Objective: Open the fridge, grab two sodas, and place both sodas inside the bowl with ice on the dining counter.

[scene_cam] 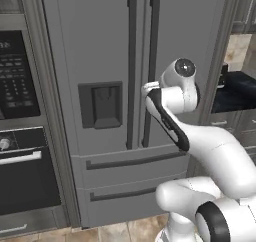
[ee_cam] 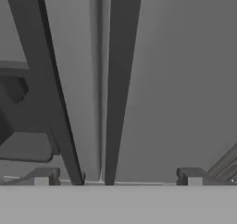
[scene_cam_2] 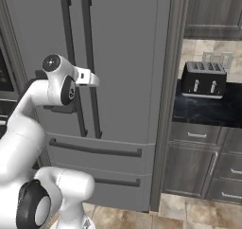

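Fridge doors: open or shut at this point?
Shut. Both fridge doors sit flush, their handles side by side along a thin closed seam.

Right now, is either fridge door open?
No, both doors of the fridge sit flush and shut, their two dark handles side by side.

We see a tall, plain mid-grey French-door fridge (scene_cam: pixel 100 46) with dark charcoal vertical bar handles (scene_cam: pixel 131 71) and a darker dispenser recess (scene_cam: pixel 101 105). At the right of the right base view, a glossy black toaster (scene_cam_2: pixel 203 79) sits on black marble counter (scene_cam_2: pixel 208 110) veined white.
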